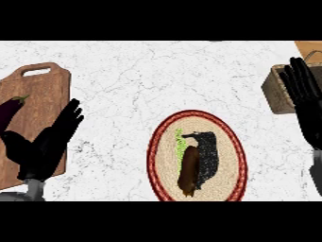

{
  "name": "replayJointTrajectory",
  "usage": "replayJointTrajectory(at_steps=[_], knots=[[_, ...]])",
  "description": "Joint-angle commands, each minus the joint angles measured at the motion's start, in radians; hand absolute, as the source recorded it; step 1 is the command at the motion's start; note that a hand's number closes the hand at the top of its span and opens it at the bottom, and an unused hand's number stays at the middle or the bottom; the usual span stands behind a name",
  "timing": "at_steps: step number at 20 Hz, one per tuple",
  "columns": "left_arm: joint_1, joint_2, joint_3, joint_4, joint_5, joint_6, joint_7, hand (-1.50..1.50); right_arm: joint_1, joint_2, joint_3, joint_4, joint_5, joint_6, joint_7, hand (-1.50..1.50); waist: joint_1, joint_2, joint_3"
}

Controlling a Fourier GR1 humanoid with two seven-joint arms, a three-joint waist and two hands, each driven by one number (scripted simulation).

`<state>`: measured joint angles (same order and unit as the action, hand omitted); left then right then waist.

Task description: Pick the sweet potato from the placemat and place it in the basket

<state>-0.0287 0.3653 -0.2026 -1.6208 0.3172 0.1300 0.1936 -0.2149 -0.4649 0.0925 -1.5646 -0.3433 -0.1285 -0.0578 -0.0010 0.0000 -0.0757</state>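
**Sweet potato on the placemat**

The sweet potato (189,172), long, brown and tapered, lies on the red-rimmed placemat (153,156). My right hand (314,116) beside the basket (276,92) and my left hand (43,145) over the cutting board (31,101) hold nothing, fingers straight.

I see brown oblong sweet potato (189,173) on round red-rimmed woven placemat (153,156), black left hand (42,145) flat over wooden cutting board (32,90), black right hand (314,112) flat over wicker basket (277,93).

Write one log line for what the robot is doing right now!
sweet potato: on placemat, untouched | basket: right edge, partly behind right hand | left hand: open, by cutting board | right hand: open
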Motion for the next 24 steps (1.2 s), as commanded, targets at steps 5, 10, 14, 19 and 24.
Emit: replayJointTrajectory(at_steps=[5, 10, 14, 19, 24], knots=[[-0.106, 0.095, 0.025, -0.031, -0.105, -0.056, -0.131, 0.0, -0.052, -0.098, 0.231, -0.079, 0.33, -0.14, 0.308, 1.5, 0.004, -0.011, 0.065], [-0.163, 0.081, -0.008, -0.028, -0.12, -0.08, -0.14, 0.0, -0.093, 0.115, 0.595, -0.067, 0.607, -0.186, 0.305, -1.5, 0.042, 0.002, 0.071], [-0.135, 0.091, 0.001, 0.005, -0.12, -0.099, -0.174, 0.0, -0.107, 0.21, 0.713, 0.037, 0.913, -0.357, 0.493, -1.5, 0.021, -0.009, 0.068], [-0.148, 0.099, 0.017, 0.022, -0.114, -0.107, -0.17, 0.0, -0.261, 0.23, 0.735, 0.154, 1.197, -0.266, 0.824, -1.5, 0.003, -0.022, 0.064], [-0.149, 0.074, -0.003, 0.038, -0.145, -0.081, -0.18, 0.0, -0.445, 0.279, 0.759, 0.176, 1.371, 0.018, 1.109, -1.5, -0.016, -0.033, 0.062]])
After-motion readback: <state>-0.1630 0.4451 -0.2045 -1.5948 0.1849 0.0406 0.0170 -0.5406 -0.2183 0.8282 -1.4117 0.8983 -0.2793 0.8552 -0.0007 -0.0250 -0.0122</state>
